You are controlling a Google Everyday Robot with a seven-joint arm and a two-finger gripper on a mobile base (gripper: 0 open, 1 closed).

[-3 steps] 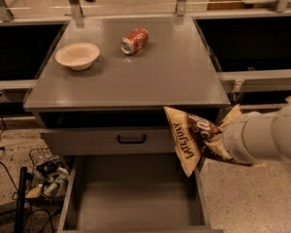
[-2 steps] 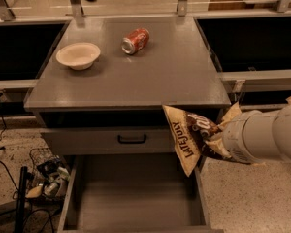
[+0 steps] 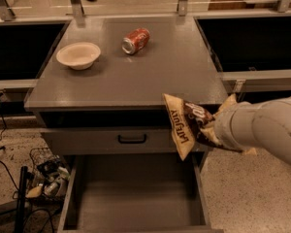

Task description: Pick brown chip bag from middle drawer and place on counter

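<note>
The brown chip bag (image 3: pixel 183 124) hangs in the air at the front right corner of the counter (image 3: pixel 155 76), its cream end to the left and "Late July" lettering facing me. My gripper (image 3: pixel 207 131) comes in from the right at the end of the white arm and is shut on the bag's right side. The bag's top edge is about level with the counter's front edge. Below it, the middle drawer (image 3: pixel 136 200) is pulled out, and its gray floor is bare.
A cream bowl (image 3: pixel 78 55) sits on the counter at the left, and an orange-red soda can (image 3: pixel 135 41) lies on its side near the back. A shut drawer front with a black handle (image 3: pixel 132 139) is above the open drawer. A wire basket with clutter (image 3: pixel 46 176) stands on the floor at the left.
The bag and my gripper have moved slightly forward, staying at the same height. The bowl, the can and the drawer have not moved.
</note>
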